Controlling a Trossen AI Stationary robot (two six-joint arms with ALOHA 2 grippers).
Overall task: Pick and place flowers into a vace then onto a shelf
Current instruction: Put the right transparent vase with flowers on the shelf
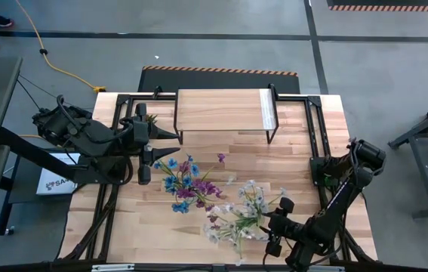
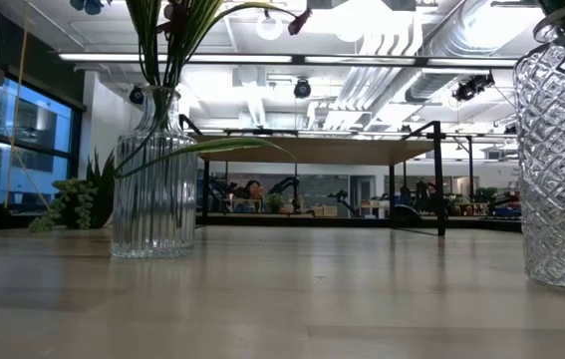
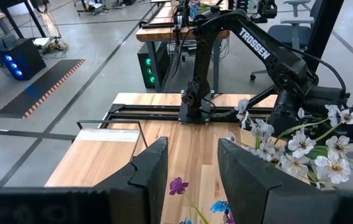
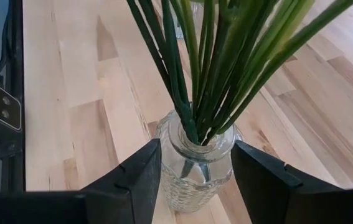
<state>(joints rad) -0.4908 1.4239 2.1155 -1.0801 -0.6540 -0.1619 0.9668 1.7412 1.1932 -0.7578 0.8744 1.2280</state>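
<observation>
Note 2 vases on the table. The right gripper (image 4: 195, 174) brackets the neck of the diamond-cut vase (image 4: 192, 165); its fingers stand just beside the glass, apart from it. White flowers (image 1: 236, 215) stand in this vase. The left gripper (image 3: 188, 180) hovers open over the purple and blue flowers (image 1: 187, 185) in the ribbed vase (image 2: 152, 175). The shelf (image 1: 221, 111) sits at the far edge.
</observation>
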